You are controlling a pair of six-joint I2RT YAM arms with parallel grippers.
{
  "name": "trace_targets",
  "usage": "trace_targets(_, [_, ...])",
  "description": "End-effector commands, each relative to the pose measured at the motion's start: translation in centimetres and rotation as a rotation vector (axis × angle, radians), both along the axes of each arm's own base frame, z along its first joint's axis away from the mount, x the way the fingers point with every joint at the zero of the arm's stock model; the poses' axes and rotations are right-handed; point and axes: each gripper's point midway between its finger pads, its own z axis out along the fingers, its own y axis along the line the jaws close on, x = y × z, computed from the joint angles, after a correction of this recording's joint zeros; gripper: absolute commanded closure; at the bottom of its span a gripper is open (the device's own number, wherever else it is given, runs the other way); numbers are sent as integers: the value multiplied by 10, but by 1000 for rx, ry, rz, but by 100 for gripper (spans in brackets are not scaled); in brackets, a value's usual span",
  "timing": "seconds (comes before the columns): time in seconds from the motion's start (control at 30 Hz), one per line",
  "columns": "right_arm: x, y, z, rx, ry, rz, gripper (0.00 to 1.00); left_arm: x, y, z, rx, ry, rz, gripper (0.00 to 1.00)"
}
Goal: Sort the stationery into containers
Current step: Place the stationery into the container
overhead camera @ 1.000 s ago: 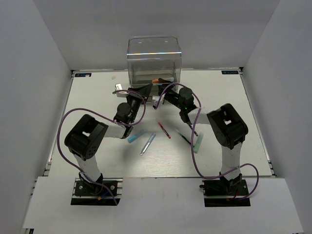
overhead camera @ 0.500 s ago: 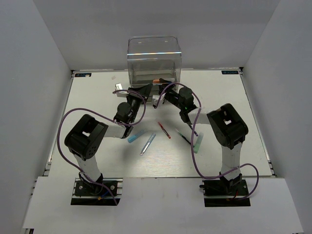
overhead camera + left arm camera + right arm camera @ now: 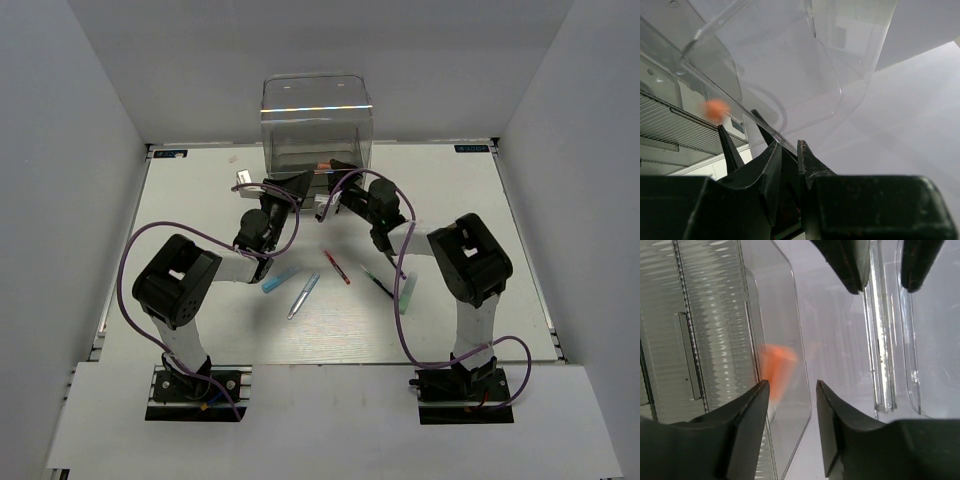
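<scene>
Pinching the clear rim of a pulled-out tray, the left gripper has its fingers pressed against either side of the plastic, at the front of the drawer unit. The right gripper hangs over that tray with its fingers spread and nothing between them. Below it, an orange marker shows as a blur inside the tray. On the table, nearer the arms, lie a blue marker, a silvery-blue pen, a red pen, a dark pen and a mint-green marker.
</scene>
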Motion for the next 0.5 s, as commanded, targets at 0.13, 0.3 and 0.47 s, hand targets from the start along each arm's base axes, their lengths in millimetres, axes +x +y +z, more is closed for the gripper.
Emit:
trace_targets(0.13, [-5,-11,10,30,19,-13,49,-20,18,90,-147,-254,15,69])
trace_targets(0.3, [-11,-9,9,43,29,4,49,-20,18,90,-147,-254,15,69])
trace_targets(0.47, [-38,-9,13,67,56,83,56,-20,18,90,-147,-254,15,69])
